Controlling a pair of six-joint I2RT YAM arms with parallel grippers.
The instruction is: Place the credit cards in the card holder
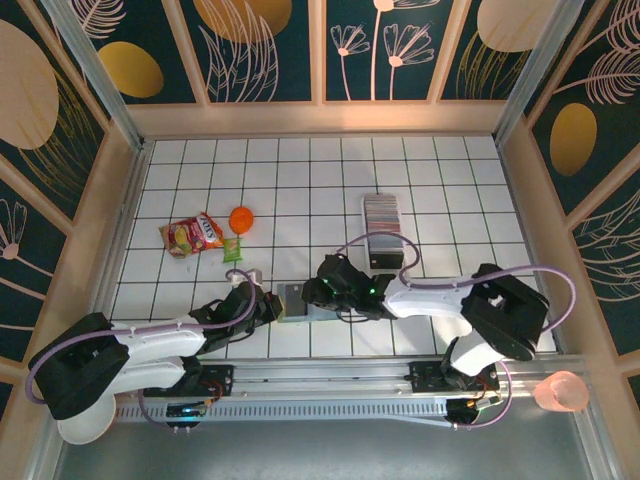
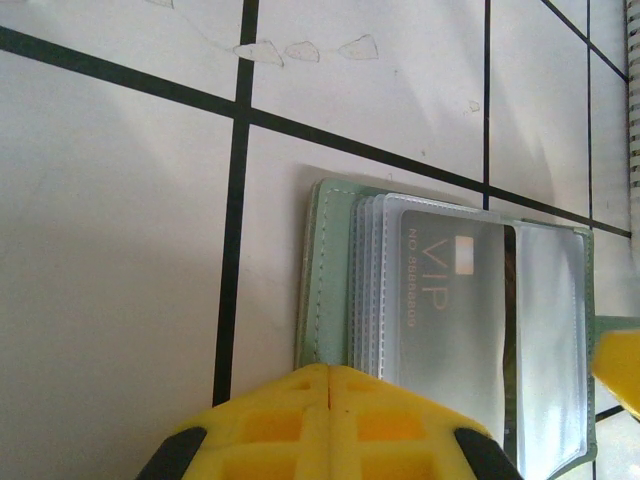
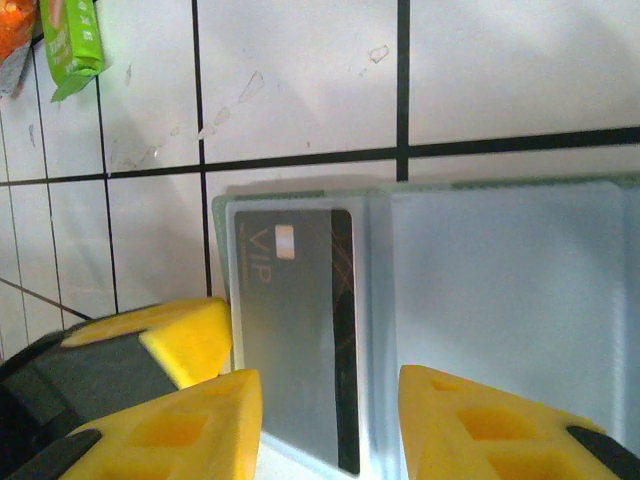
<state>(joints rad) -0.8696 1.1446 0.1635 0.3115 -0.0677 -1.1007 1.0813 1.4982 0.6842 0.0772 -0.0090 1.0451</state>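
The sage-green card holder lies open on the tiles between my two grippers. A grey VIP card sits in one of its clear sleeves, beside the green cover edge. My left gripper is shut, its tip at the holder's left edge with nothing between the fingers. My right gripper is open, its fingers either side of the VIP card without touching it. The other credit cards stand as a striped row in a clear tray farther back. From above, the left gripper and right gripper flank the holder.
A red snack packet, an orange object and a small green packet lie left of centre. The green packet is in the right wrist view's top-left corner. A pink cup stands off the table at the near right.
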